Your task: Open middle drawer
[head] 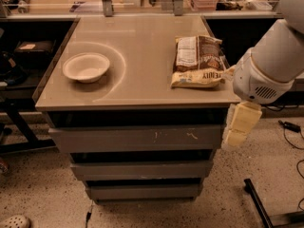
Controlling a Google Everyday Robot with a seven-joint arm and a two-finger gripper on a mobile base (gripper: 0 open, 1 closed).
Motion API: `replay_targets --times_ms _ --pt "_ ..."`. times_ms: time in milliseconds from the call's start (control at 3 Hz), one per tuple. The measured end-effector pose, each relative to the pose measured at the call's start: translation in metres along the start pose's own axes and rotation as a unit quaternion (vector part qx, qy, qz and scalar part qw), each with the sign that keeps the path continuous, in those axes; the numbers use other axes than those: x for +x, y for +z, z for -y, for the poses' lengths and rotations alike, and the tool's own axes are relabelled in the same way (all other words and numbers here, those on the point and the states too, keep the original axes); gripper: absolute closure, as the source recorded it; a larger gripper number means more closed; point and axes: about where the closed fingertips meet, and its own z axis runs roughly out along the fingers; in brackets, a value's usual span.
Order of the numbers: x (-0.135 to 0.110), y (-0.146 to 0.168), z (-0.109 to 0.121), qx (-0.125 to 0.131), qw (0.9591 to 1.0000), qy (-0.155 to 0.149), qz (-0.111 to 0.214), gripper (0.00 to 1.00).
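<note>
The single camera view looks down on a tan bench (142, 87) with a stack of grey drawers under its front edge. The robot's claw (241, 126) hangs just off the front right corner, above the benchtop's height and, in this view, beside the right end of the scratched top drawer front (137, 139). It touches nothing and carries nothing, and whether it is spread or closed cannot be told from here. The middle drawer (141, 169) sits directly beneath that scratched front, a plain grey panel with no handle, and it looks shut. By my reading the approach step is in hand: the claw is beside the stack but higher than its target. The next move likely calls for dropping lower and coming in toward the middle panel's upper edge (the dark gap above it looks like the only place to catch hold), then pulling straight outward. Counted: three drawer fronts, the lowest one (142, 191) slightly narrower; one pale bowl (86, 66) near the left edge; one snack bag (198, 61) near the right edge; one claw.
</note>
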Motion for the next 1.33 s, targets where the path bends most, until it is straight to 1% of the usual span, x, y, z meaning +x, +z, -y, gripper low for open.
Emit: replay_targets --times_ms 333,667,1000,1333 --pt "0.0 0.0 0.0 0.0 1.0 0.0 0.0 0.0" --pt "-0.002 0.024 -0.018 -0.005 1.0 0.001 0.002 0.0" --pt "-0.009 0.09 -0.051 -0.032 0.9993 0.019 0.011 0.0" --pt "-0.006 0.158 -0.081 -0.07 0.997 0.034 0.008 0.0"
